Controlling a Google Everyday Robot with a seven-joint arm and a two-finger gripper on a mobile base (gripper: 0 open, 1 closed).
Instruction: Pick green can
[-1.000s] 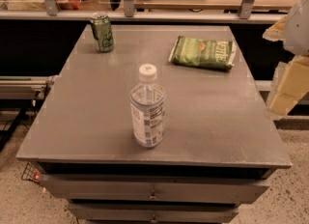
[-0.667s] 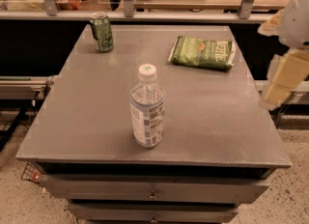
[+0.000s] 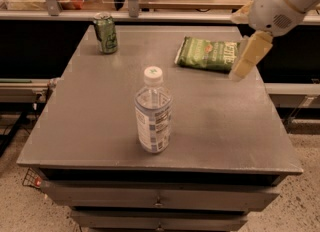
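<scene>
At back-left corner of the grey table stands the green can, upright, silver rim up, nothing touching it. Can't tell if its top is opened or what's inside.

Nearer the front, approx. mid-table, a clear water bottle stands upright w/ white cap on and a printed label round its middle; the fill level can't be made out. It's well apart from the can.

Back-right, a green chip bag lies flat, looks sealed.

The gripper hangs at the table's right side, above the bag's right end, far across from the can. Its pale fingers are spread apart, one pointing down toward the tabletop, w/ nothing between them.

Under the tabletop, drawer fronts are closed.
</scene>
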